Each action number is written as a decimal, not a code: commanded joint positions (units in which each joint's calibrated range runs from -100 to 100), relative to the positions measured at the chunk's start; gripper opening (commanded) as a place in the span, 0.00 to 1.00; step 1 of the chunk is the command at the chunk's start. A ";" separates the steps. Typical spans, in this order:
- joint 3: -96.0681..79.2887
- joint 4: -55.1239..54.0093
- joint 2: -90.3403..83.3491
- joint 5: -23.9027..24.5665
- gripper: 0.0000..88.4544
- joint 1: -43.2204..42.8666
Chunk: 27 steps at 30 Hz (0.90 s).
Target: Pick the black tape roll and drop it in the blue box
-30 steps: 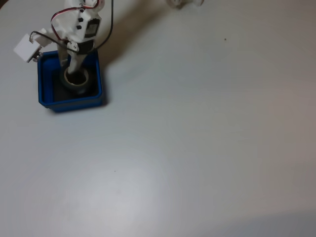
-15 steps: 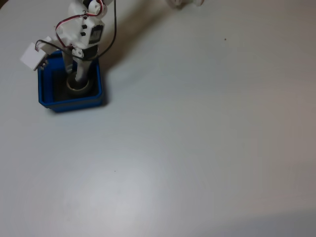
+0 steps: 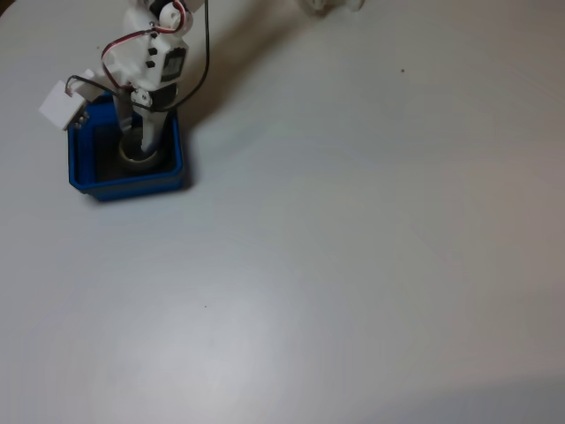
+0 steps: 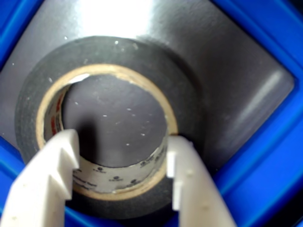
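One black tape roll point(image 4: 102, 56) in one blue box point(image 3: 81, 168)

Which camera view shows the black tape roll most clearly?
The wrist view shows it best: the tape roll is close up, with its beige core visible, lying on the dark floor of the blue box between the gripper fingers. In the fixed view the roll is small and partly hidden by the arm.

Your arm all white plastic, dark panel on its side dotted with black screws, red wire looping up top, black cable trailing away, small white boxy camera on its flank, your claw point(image 4: 120, 163) two chunky matte white fingers point(image 4: 47, 179), rounded tips
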State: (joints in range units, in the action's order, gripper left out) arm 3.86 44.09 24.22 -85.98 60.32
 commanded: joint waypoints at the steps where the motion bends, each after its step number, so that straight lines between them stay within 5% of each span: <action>1: 2.61 -0.94 -4.82 -0.27 0.02 -0.57; 10: 2.61 -0.94 -11.42 -0.27 0.01 -0.86; 27: 2.52 -0.94 -28.48 -0.18 0.01 -13.86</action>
State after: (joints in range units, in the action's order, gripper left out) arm 3.86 44.09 0.59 -85.89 48.64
